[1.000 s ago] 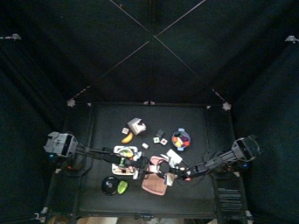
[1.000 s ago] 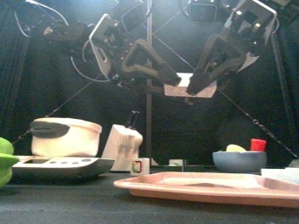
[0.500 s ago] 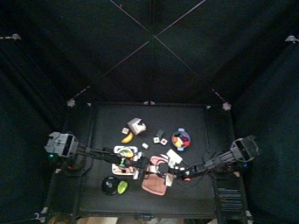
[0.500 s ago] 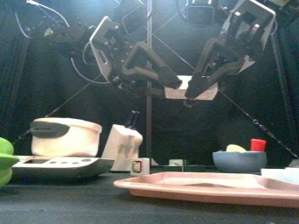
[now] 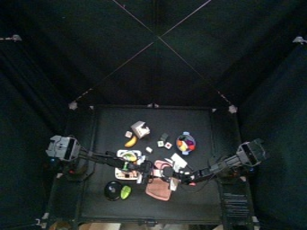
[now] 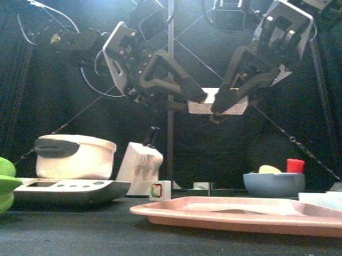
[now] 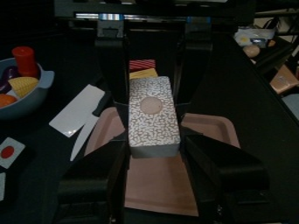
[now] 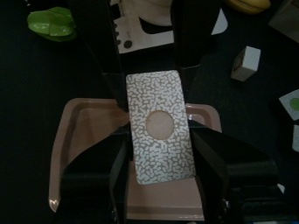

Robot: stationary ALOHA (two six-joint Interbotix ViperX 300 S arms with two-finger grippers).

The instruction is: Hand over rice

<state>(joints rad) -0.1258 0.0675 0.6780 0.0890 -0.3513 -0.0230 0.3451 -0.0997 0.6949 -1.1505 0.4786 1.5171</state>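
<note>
The rice packet point(image 7: 152, 118), white with dark speckles and a round window, hangs in the air between both grippers, above the pink tray point(image 6: 227, 212). My left gripper point(image 7: 155, 144) has its jaws closed against the packet's sides at one end. My right gripper point(image 8: 160, 144) grips the other end of the same packet point(image 8: 158, 131). In the front view the packet point(image 6: 214, 103) sits where the two grippers meet, high above the table. In the top view the arms meet near the table's front point(image 5: 166, 171).
A white rice cooker point(image 6: 74, 155) on a flat base stands at front left, with a white carton point(image 6: 140, 165) beside it and a green object point(image 6: 7, 182) at the left edge. A blue bowl of items point(image 6: 274, 182) stands at right. A banana point(image 5: 129, 141) lies further back.
The packet and both grippers have shifted only very slightly; my right gripper has just closed on its end.
</note>
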